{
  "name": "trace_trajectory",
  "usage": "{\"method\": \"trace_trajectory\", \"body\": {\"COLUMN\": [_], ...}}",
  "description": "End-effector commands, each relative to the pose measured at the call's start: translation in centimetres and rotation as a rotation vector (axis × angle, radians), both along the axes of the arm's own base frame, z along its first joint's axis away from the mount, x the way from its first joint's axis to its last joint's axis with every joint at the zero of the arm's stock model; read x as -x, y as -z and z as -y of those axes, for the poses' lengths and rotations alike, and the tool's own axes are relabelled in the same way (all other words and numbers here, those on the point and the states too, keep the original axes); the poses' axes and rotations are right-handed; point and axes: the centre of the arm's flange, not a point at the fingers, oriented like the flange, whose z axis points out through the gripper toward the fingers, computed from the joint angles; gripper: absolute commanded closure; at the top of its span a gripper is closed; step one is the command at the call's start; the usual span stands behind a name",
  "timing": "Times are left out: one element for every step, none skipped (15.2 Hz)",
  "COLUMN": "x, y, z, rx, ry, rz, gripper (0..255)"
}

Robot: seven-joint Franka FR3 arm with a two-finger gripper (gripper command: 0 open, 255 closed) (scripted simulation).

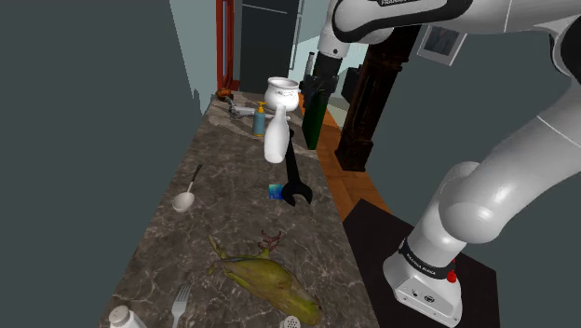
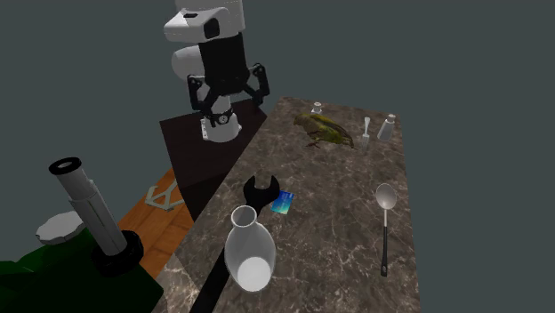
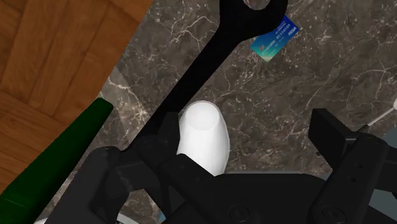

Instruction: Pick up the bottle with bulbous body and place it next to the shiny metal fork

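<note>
The hand (image 3: 245,124) is open, its two black fingers spread wide. It looks down on the white bottle (image 3: 203,137), which shows between them, close by one finger and well apart from the other; neither clasps it. The bottle stands on the dark marbled surface (image 1: 233,214) at the handle of a black wrench (image 3: 203,57), though I cannot tell whether it stands on the handle or just beside it. Its long axis is about vertical, with the mouth toward 12 o'clock in the shoulder view. It looks stiff, smooth and probably slippery, light if empty, and tall enough to topple. I would close on the narrower part, not the round belly. A blue card (image 3: 275,39) lies near the wrench head. The fork (image 1: 180,300) lies well apart, about 7 o'clock from the bottle.
</note>
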Motion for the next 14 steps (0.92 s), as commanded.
{"method": "trace_trajectory", "body": {"x": [-2.3, -3.5, -4.6, -5.7, -6.9, -8.0, -9.2, -10.3, -11.4, -12.6, -13.7, -14.9, -16.0, -17.2], "y": [1.0, 1.5, 1.9, 2.4, 2.8, 3.3, 3.7, 4.2, 4.6, 5.0, 5.5, 5.9, 6.3, 6.7], "z": [1.1, 1.5, 1.8, 2.2, 2.6, 3.0, 3.4, 3.8, 4.1, 4.5, 4.9, 5.3, 5.6, 6.0], "rx": [0.003, 0.005, 0.006, 0.007, 0.009, 0.01, 0.012, 0.013, 0.014, 0.016, 0.017, 0.018, 0.02, 0.021], "ry": [-0.004, -0.006, -0.008, -0.009, -0.011, -0.013, -0.015, -0.017, -0.019, -0.021, -0.023, -0.024, -0.026, -0.028], "rz": [0.005, 0.008, 0.01, 0.013, 0.015, 0.017, 0.02, 0.022, 0.024, 0.027, 0.029, 0.031, 0.034, 0.036], "gripper": [0, 0, 0, 0, 0, 0, 0, 0, 0, 0, 0, 0, 0, 0]}}
